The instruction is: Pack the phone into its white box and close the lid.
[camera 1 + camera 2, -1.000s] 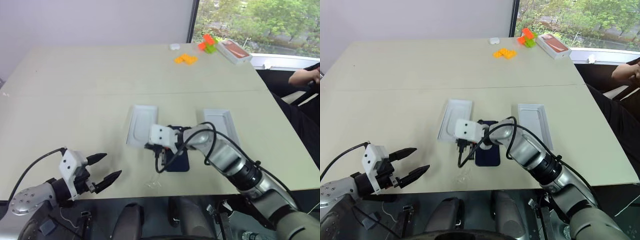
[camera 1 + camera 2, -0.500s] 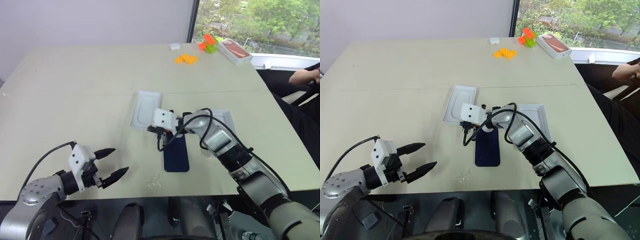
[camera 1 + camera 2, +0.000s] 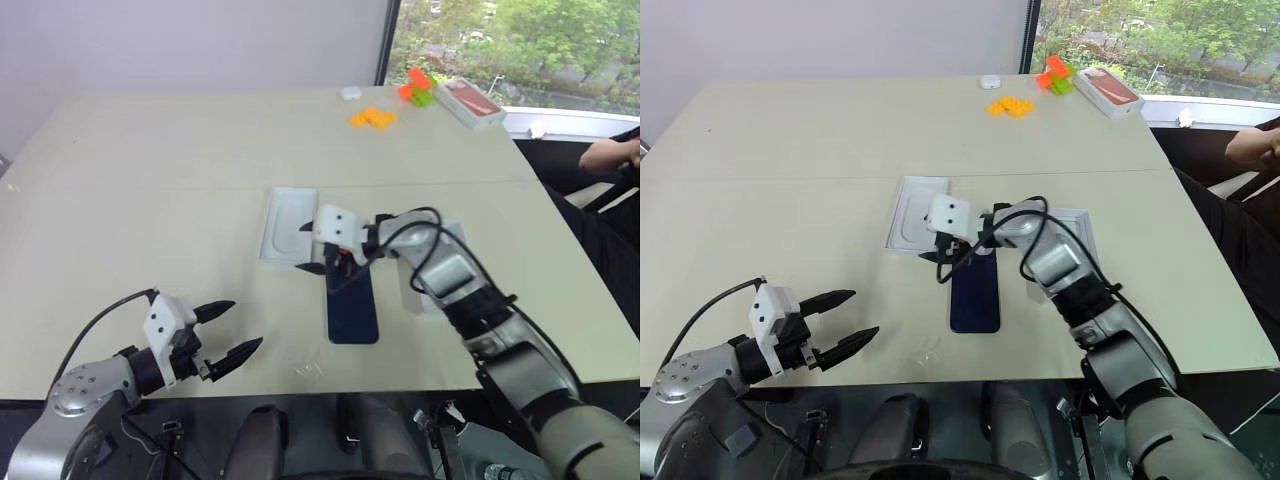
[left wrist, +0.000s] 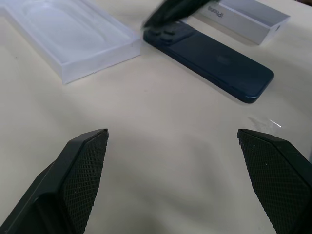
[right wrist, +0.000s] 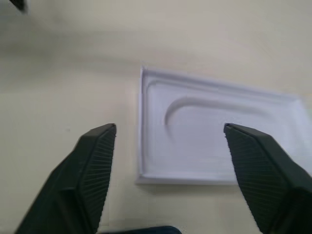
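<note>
Now the right pincer (image 3: 312,247) is standing with its fingers spread wide and holding nothing, where a second ago it was shut and down over the phone (image 3: 352,304); it is hovering just past the phone's far end, pointing toward the white insert with the oval recess (image 3: 290,225); the phone is lying flat and free on the counter (image 3: 150,180), between that insert and the near edge, and it looks no nearer the robot than before; judging from this, the phone is released but not yet in any box, so packing is barely begun.

The left pincer (image 3: 837,322) is waiting wide and empty near the counter's front edge, well apart from the phone.

The head views are showing the whole layout, with a pale shallow tray (image 3: 1072,232) partly hidden behind the right arm; whether this is the white box or the lid I cannot tell; the left wrist view is showing that tray's printed side wall beside the phone; the right wrist view is showing the insert's recess up close.
</note>
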`<state>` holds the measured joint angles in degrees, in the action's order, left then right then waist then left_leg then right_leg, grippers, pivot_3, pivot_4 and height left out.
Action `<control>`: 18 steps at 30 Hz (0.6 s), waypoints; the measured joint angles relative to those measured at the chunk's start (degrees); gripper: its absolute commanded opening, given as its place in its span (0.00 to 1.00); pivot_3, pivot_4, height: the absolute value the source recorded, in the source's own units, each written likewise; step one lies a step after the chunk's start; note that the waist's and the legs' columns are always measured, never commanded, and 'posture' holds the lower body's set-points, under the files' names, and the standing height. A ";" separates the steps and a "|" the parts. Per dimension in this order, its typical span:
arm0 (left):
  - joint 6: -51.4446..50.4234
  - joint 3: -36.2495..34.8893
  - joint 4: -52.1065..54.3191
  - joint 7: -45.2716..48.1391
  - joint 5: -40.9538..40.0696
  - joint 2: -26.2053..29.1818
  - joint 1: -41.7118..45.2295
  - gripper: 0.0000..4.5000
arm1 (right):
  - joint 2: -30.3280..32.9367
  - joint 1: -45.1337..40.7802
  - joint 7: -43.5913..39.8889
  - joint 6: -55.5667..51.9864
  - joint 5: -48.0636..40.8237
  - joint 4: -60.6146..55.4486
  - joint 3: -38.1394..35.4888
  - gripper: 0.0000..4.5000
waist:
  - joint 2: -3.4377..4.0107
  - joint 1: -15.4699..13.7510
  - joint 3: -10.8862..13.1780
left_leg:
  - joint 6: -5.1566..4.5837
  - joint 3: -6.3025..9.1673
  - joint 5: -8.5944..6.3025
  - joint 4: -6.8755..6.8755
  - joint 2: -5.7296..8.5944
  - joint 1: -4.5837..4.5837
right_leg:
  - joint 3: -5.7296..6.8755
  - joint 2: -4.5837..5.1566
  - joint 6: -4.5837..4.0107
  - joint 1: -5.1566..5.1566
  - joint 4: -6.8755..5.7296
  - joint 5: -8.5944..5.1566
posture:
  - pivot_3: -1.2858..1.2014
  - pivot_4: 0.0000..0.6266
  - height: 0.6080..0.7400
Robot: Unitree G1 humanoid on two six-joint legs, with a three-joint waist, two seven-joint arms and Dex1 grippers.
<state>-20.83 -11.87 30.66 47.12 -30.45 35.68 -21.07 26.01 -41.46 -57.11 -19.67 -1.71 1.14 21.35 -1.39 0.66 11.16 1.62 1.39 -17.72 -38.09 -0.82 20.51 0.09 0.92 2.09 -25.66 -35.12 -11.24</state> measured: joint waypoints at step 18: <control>-23.35 0.78 2.34 -13.51 -14.85 -2.16 12.36 1.00 | 19.15 18.57 3.88 -16.98 1.50 -22.92 -4.29 0.01 | -0.01 0.52 0.01 | 0.00 0.07 0.00 -0.05 -0.02 -0.12 | 0.06 -0.34 0.03 0.07 0.02 -0.06 | 0.52 0.24 0.95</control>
<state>-44.18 -11.10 33.00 33.61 -45.29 33.52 -8.71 45.16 -22.89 -53.23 -36.64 -0.22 -21.78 17.06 -1.40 1.18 11.17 1.62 1.46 -17.72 -38.14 -0.83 20.39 0.14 0.58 2.12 -25.60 -35.10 -11.30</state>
